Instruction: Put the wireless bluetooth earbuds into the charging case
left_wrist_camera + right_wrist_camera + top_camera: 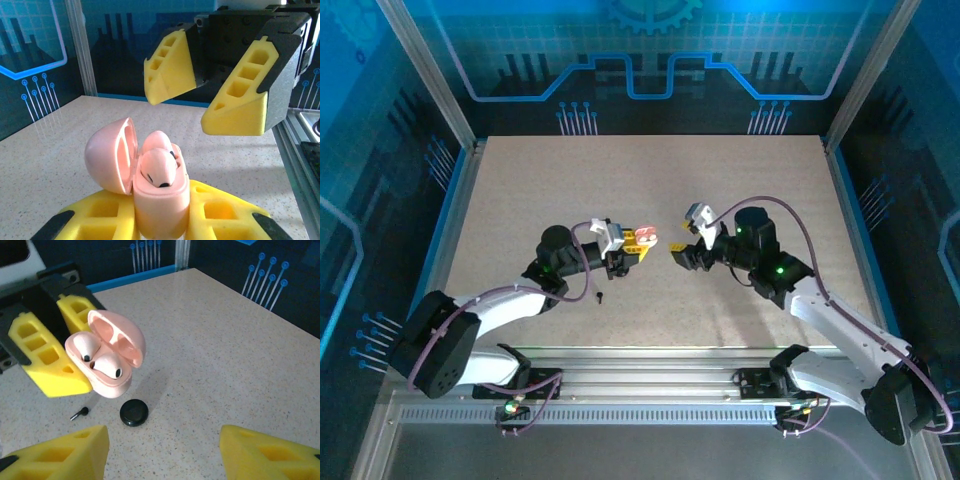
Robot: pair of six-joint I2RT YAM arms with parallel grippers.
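Observation:
The charging case (161,200) is pink and egg-shaped, not black, and its lid (110,156) is swung open toward the back. Two pink earbuds (159,167) sit side by side in its sockets, heads up. My left gripper (161,222) is shut on the case body and holds it above the table. In the right wrist view the case (109,384) tilts toward the camera with both earbuds (106,366) showing. My right gripper (162,440) stands open just in front of the case, with nothing between its yellow fingers (235,107). From above, the left gripper (638,243) and right gripper (680,252) face each other mid-table.
A small round black disc (134,412) lies on the speckled tabletop (225,350) under the held case. A tiny black pin-like piece (79,413) lies beside it and also appears from above (600,296). Blue walls and metal posts (430,70) enclose the table.

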